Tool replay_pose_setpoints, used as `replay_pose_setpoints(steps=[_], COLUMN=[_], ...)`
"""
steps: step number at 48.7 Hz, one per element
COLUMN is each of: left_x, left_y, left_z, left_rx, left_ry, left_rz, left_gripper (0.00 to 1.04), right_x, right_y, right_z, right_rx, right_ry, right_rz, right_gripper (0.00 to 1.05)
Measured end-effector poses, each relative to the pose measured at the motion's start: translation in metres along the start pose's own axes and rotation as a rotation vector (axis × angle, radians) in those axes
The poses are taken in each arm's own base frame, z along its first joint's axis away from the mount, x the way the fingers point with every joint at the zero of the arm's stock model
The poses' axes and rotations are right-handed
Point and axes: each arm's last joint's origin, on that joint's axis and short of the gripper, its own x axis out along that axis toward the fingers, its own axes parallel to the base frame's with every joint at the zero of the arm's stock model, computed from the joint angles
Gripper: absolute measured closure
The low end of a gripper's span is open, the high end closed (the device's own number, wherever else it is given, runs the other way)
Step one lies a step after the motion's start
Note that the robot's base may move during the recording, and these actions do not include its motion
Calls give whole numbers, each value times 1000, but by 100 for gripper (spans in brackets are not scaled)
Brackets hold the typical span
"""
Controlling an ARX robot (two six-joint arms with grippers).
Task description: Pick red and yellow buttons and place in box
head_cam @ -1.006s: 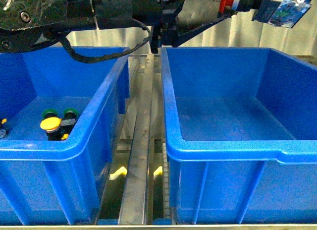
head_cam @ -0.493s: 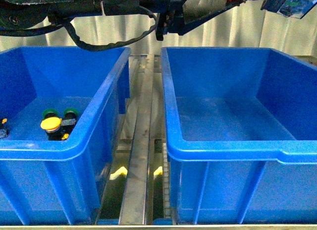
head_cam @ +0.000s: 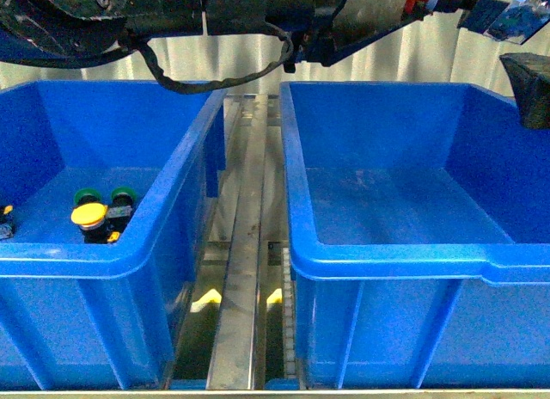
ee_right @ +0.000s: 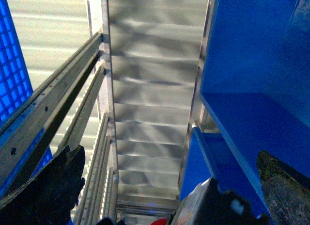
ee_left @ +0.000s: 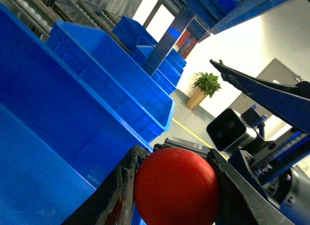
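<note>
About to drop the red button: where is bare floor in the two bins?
The right bin shows bare floor from wall to wall. The left bin is crowded at its near right corner, where the yellow button and green buttons cluster; its floor behind them, toward the far wall, is free.

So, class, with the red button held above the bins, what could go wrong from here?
The red button is pinched by its rounded cap between the left fingers, so it might slip early. Released from up there, it could bounce off the box rim. The yellow button sits beside green buttons, risking a wrong grab.
</note>
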Motion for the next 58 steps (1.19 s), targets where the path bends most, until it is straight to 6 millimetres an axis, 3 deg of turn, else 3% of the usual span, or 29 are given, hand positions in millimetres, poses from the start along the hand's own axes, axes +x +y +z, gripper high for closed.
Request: replay_pose_setpoints(steps=[25, 45, 48, 58], left_x=[16, 11, 10, 7], left_y=[7, 2, 1, -2], left_z=[-12, -16, -17, -18], left_rx=[-22, -16, -9, 8], left_ry=[15, 18, 21, 11], left_rz=[-9, 0, 2, 17], left_gripper=[71, 71, 71, 71], right_x=[0, -1, -1, -2], right_y=[-3, -9, -9, -10], right_z=[-4, 0, 0, -1], right_rx=[-3, -17, -10, -2], right_ry=[6, -7, -8, -4], right_rz=[-13, -35, -35, -32], right_gripper=[3, 66, 70, 71])
